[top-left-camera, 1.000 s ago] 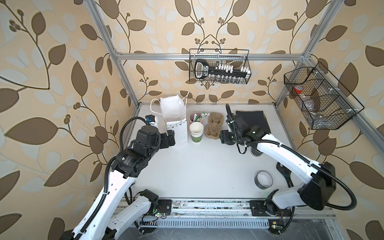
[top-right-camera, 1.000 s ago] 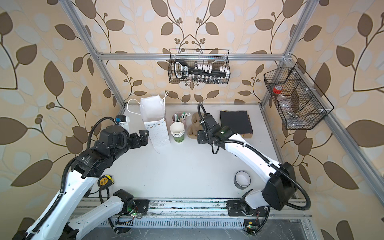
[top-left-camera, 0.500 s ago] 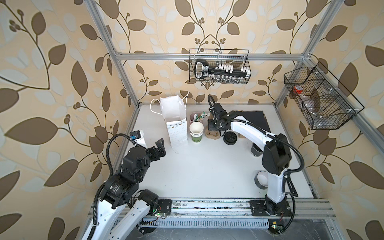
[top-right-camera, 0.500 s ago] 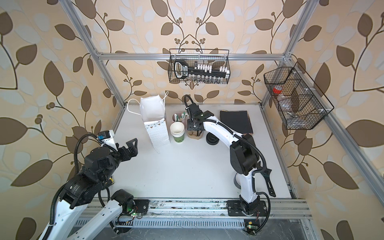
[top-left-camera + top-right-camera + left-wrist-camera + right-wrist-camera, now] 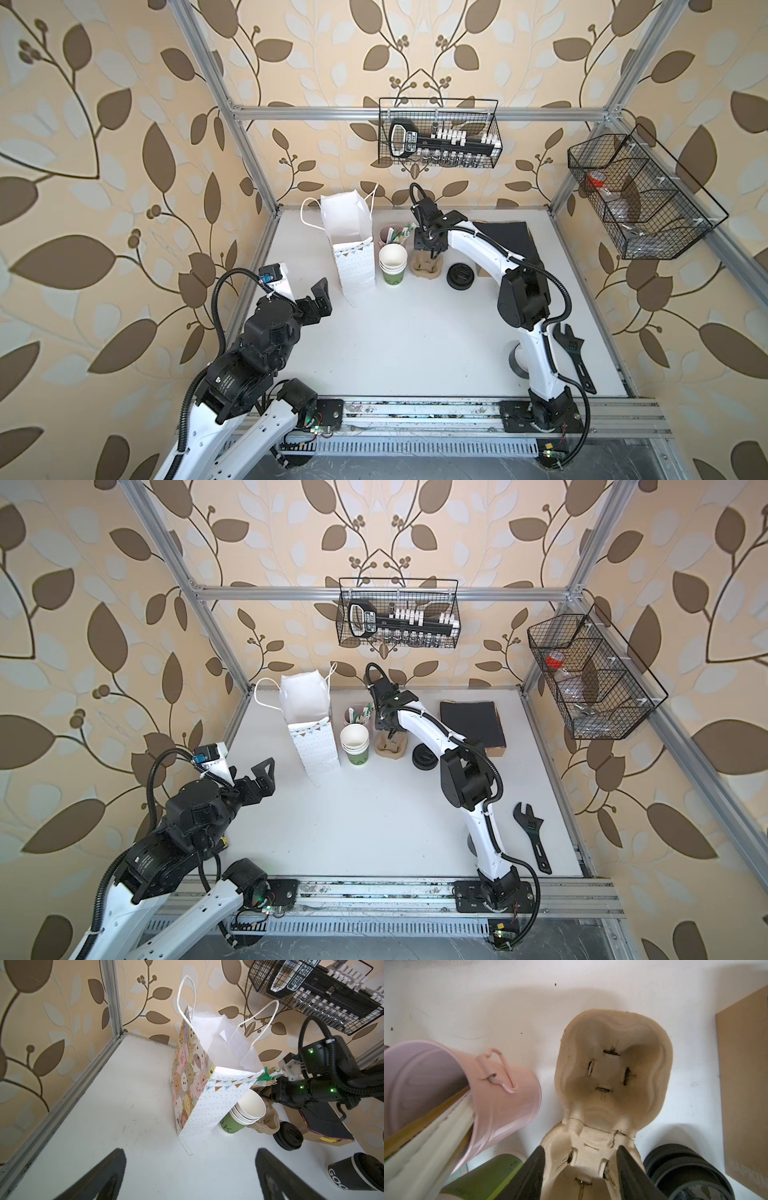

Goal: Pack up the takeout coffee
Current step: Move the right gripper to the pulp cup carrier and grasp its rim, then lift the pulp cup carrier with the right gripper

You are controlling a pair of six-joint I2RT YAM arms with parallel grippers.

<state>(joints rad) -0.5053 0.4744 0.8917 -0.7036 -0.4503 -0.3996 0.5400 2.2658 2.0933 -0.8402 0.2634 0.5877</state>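
Left gripper (image 5: 190, 1153): the jaws are spread fully and nothing is held. It is poised above the white table (image 5: 116, 1126), facing the upright paper bag (image 5: 209, 1103).

Right gripper (image 5: 579, 1148): the fingers are set partly apart, astride the narrow waist of the pulp cup carrier (image 5: 612, 1076). Whether the carrier is actually clamped cannot be told.

The takeout coffee (image 5: 357, 1176) is found on the table with its lid fitted, near the stack of black lids (image 5: 288, 1136) and apart from the bag. In both top views it cannot be made out.
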